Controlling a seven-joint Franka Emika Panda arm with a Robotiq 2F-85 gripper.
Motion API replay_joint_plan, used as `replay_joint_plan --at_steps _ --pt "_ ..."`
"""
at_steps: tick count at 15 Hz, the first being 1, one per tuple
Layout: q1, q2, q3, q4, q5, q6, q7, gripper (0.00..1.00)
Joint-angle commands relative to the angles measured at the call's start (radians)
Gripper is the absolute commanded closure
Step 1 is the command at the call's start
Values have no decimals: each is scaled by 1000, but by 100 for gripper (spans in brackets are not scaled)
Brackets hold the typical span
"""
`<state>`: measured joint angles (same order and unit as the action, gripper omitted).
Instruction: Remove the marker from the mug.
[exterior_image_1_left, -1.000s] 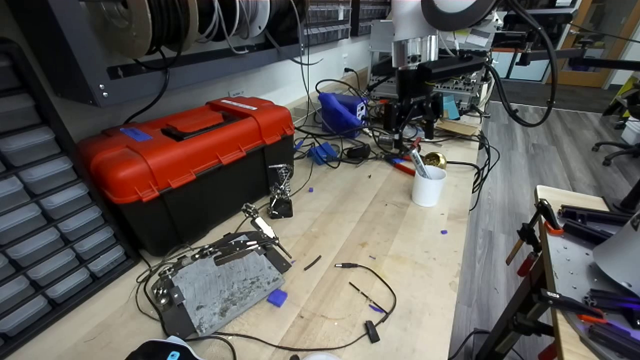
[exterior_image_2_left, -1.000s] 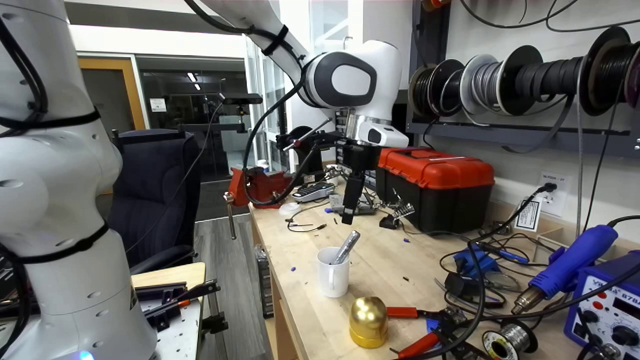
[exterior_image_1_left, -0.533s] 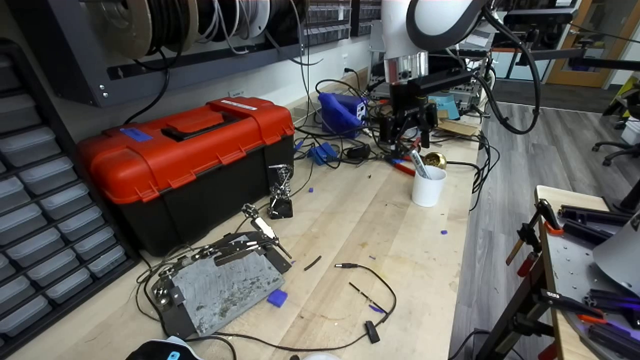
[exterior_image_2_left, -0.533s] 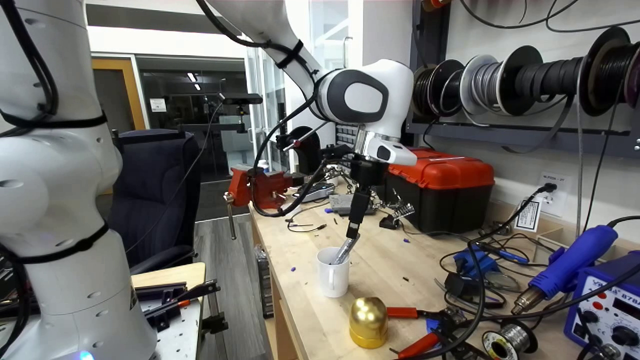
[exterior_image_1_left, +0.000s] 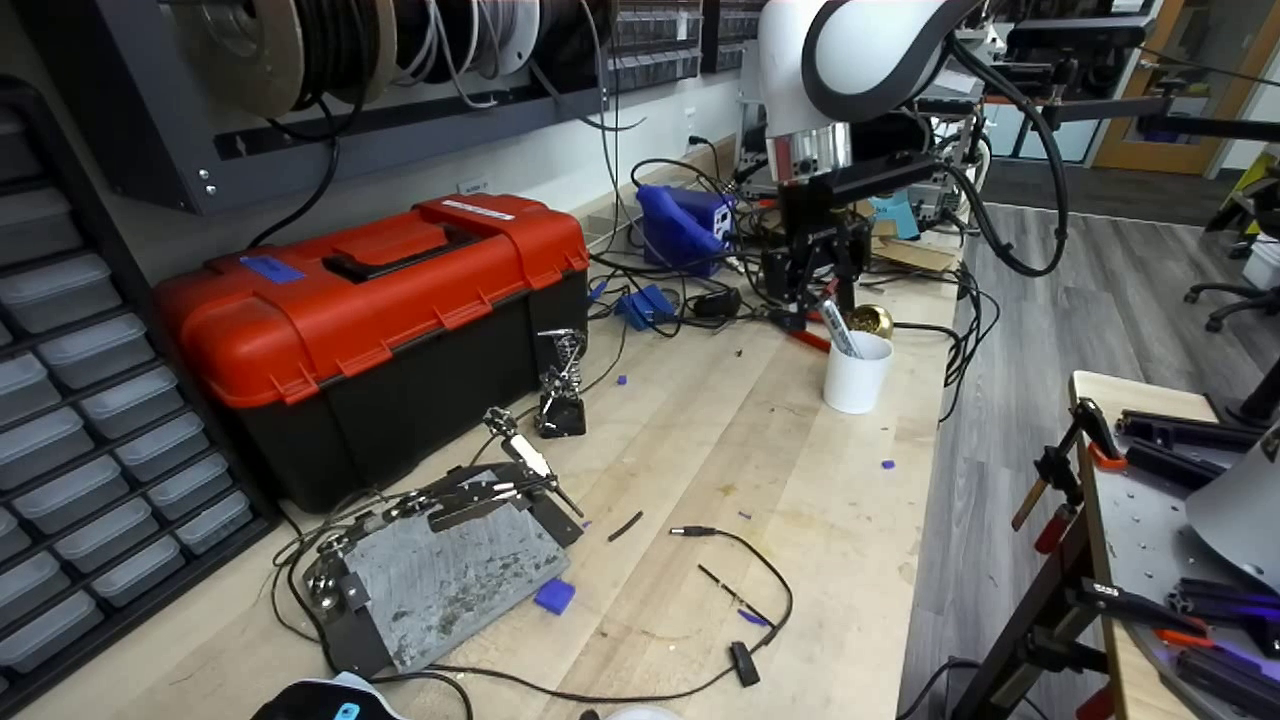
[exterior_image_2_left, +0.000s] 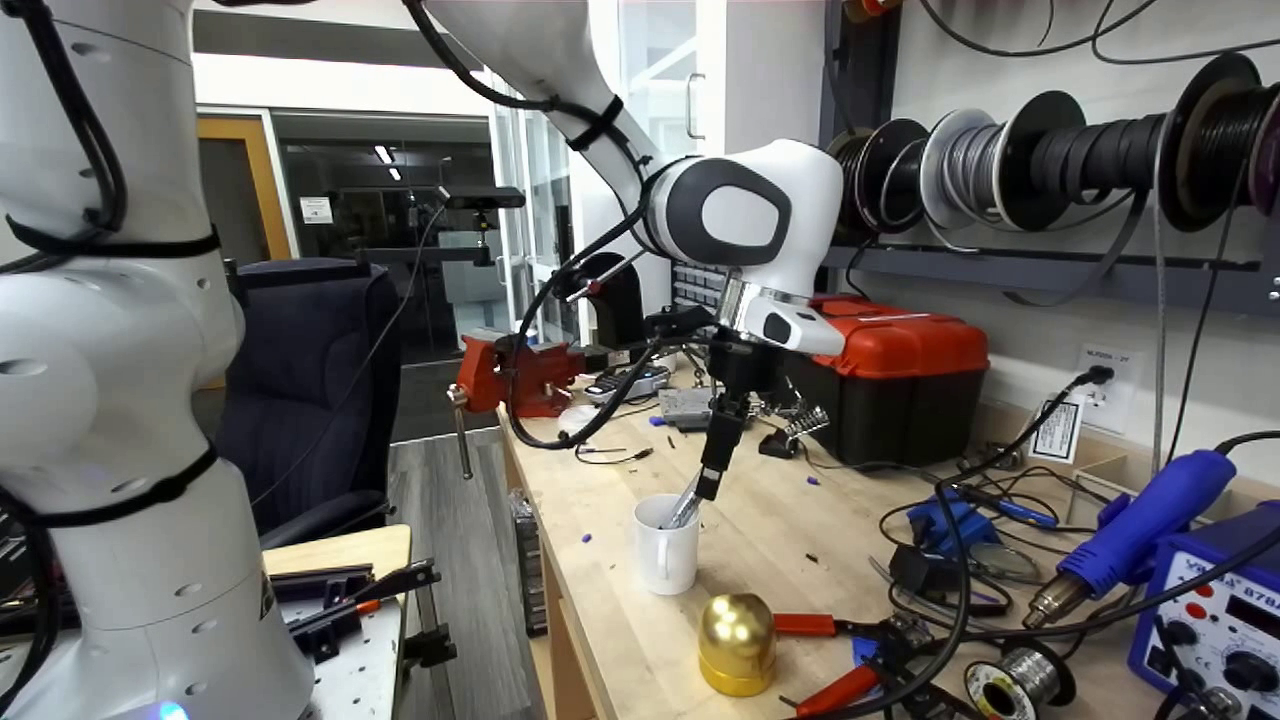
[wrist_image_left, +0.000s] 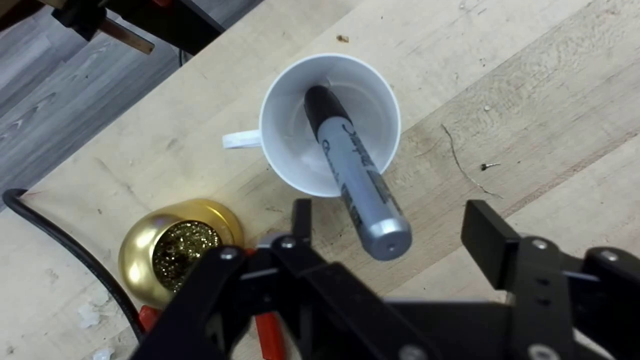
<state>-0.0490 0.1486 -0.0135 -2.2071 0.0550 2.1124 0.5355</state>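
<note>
Claw (wrist_image_left: 394, 231) is spread wide; marker (wrist_image_left: 361, 172) is tilted in mug (wrist_image_left: 287, 155), its raised end framed between fingers (wrist_image_left: 484, 242), gap seen each side.

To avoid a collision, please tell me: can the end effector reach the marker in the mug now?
Probably yes. In the wrist view, the end effector is open, the marker leans out of the mug with its end showing between the fingers, and nothing visible blocks it.
</note>
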Motion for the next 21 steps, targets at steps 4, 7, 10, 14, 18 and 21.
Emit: replay_joint_plan --at_steps 4,7,10,14,18,21 --pt "15 1 -25 18 16 -31 11 77" --pt "14 0 -27 20 17 -38 11 98" --pt "14 -3 -28 20 15 -45 14 96" --pt "14 -27 -33 -6 7 -42 23 96" --pt "12 -95 -38 -52 1 -59 19 96" --pt "10 -159 -35 -81 4 -76 16 96"
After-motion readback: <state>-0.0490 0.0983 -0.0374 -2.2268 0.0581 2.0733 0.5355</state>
